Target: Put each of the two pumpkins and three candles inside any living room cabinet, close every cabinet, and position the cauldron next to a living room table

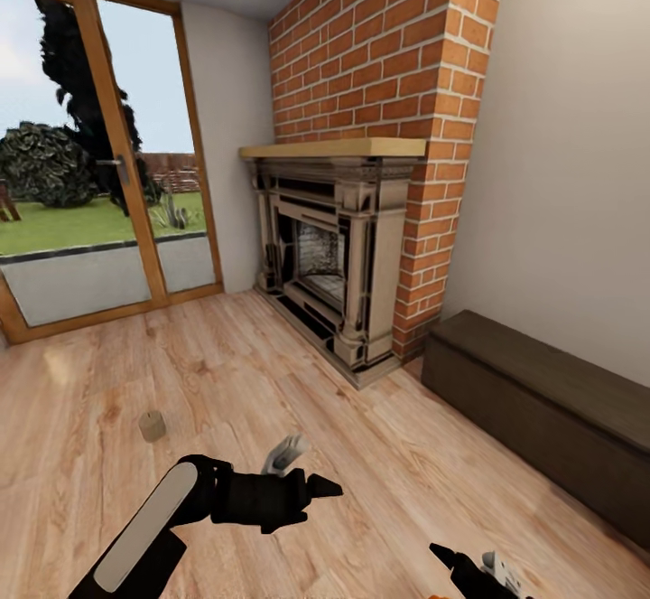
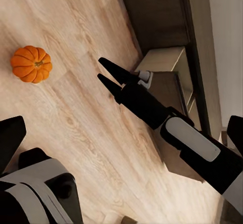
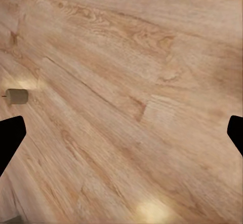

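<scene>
While both claws, left claw [image 1: 311,482] and right claw [image 2: 108,75], hang empty with jaws parted, collection is in hand: next, approach the candle [image 1: 152,425] on the floor [image 1: 271,382], well clear of the cabinet [image 1: 542,409].

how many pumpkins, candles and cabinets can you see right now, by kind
pumpkin: 1, on the wooden floor
candle: 1, on the floor
cabinet: 1, dark brown, along the wall
total: 3

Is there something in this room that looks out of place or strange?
Yes. A candle sits on the bare wooden floor near the glass door, and a pumpkin also lies on the floorboards. One cabinet front stands pulled out, showing its pale inside.
</scene>
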Controlling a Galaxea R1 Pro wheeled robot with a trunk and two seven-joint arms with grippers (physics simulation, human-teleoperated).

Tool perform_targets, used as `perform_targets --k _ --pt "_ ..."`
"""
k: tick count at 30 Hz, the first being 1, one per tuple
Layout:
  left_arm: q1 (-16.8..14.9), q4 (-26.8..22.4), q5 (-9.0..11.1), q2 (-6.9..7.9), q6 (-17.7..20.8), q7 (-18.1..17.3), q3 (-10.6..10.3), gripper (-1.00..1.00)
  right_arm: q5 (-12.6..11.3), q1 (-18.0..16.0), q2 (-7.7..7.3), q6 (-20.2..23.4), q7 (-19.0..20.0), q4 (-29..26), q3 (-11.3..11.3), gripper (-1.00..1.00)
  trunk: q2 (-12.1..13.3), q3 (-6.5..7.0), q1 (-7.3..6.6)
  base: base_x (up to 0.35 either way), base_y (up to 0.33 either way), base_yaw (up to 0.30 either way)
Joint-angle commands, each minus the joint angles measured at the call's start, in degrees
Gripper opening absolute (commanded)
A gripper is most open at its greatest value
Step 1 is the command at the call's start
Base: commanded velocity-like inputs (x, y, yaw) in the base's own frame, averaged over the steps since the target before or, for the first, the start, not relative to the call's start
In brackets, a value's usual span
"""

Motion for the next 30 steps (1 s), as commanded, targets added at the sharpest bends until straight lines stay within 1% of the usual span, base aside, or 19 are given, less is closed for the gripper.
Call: perform_targets --k 1,9,13,17,25,30 --pt "-0.06 -0.03 0.60 0.00 -0.06 0.59 -0.20 1.00 -0.58 -0.02 -0.01 0.33 0.15 -0.03 0.39 1.00 -0.03 -0.14 -0.01 0.000 0.000 0.166" --pt "-0.06 -0.23 0.62 -0.02 -0.05 0.58 -0.62 1.00 -0.44 -0.02 0.04 -0.84 0.40 -0.03 0.41 1.00 -0.03 -0.76 -0.01 -0.003 -0.001 0.151" --pt "-0.06 -0.45 0.63 -0.03 -0.05 0.58 -0.80 1.00 -0.43 -0.02 0.01 -1.78 1.64 -0.08 0.39 1.00 -0.03 -0.85 -0.01 -0.155 -0.095 0.044" --pt "-0.06 -0.52 0.62 -0.04 -0.04 0.54 -0.84 1.00 -0.43 -0.02 -0.03 -2.26 2.79 -0.11 0.33 1.00 -0.03 -0.87 -0.01 -0.170 -0.145 0.004" --pt "-0.06 -0.54 0.62 -0.04 0.02 0.50 -0.88 1.00 -0.40 -0.02 0.05 -2.44 3.12 -0.10 0.33 1.00 -0.03 -0.87 -0.01 -0.022 -0.178 -0.107" --pt "-0.06 -0.65 0.62 -0.04 0.03 0.43 -0.85 1.00 -0.38 -0.02 0.06 -2.71 3.12 -0.09 0.32 1.00 -0.03 -0.87 -0.01 -0.001 -0.036 -0.015"
